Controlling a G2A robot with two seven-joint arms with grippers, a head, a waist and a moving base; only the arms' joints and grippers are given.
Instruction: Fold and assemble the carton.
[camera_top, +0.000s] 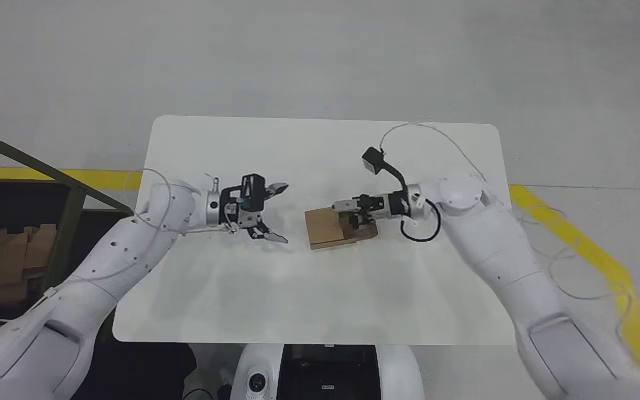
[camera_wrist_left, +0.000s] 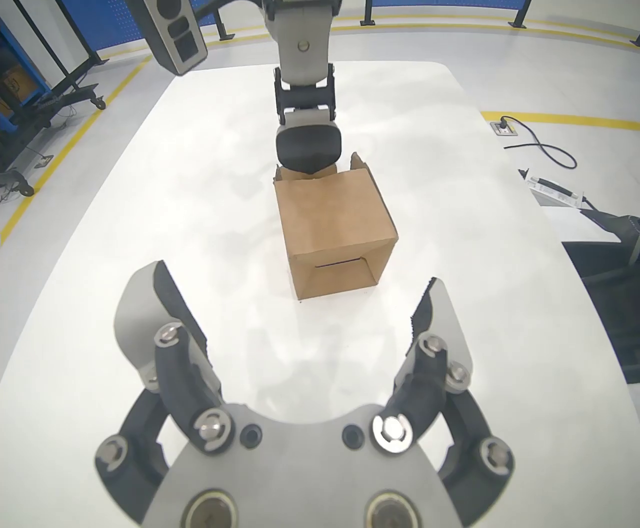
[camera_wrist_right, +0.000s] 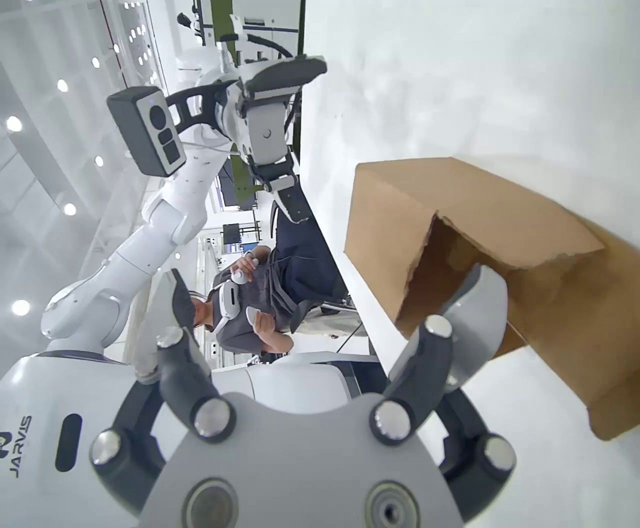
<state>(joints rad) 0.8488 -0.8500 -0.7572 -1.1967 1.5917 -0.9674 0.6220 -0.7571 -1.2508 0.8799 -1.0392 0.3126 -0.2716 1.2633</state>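
The box sits at the centre of the top view, the left claw spread to its left. The right claw is spread too, one finger inside the box's open end. Pushing there unbraced could slide or crumple the box.

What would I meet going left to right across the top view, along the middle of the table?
left gripper → carton → right arm
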